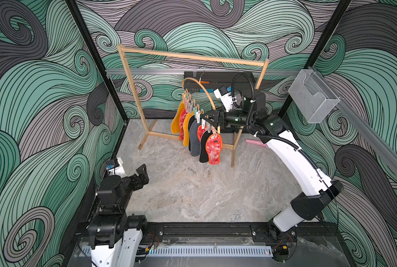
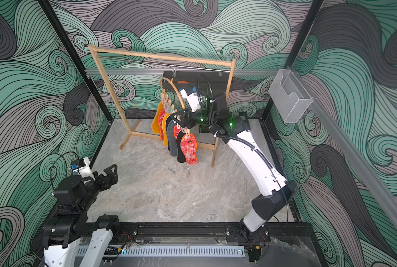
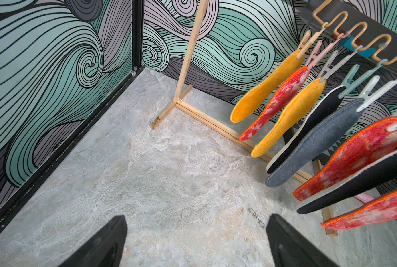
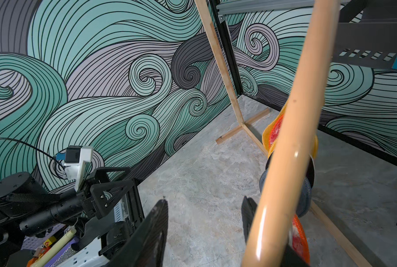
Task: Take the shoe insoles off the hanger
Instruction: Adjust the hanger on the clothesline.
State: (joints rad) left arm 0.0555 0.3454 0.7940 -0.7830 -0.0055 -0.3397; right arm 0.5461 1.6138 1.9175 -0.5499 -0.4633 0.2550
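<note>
Left gripper [image 1: 143,173] sat low at the near left edge of the stone-patterned tabletop [image 1: 192,196]. Its jaws were spread wide, with nothing between them and only bare surface below.

Wooden rack [image 1: 132,87] stood at the back. The hanger [image 1: 202,89] hung by its hook from the rack's metal rail [image 1: 165,61], right of centre, turned nearly end-on to me.

All eight insoles [image 1: 194,141] were clipped in pastel pegs [image 3: 351,79] under the wavy bar, dangling clear of the tabletop in an overlapping row. From the far end they ran mustard, red-mottled, mustard, black, grey, red-mottled, black, red-mottled.

Right gripper [image 1: 205,118] was extended in from the right, at the hanger's near end, level with the pegs. Its jaws were partly parted and gripped nothing, with tabletop visible between them in the wrist view. The bow crossed in front of one finger [image 4: 248,215]; contact there could not be made out.

Grey metal-mesh bin [image 1: 313,99] was mounted on the right wall.
</note>
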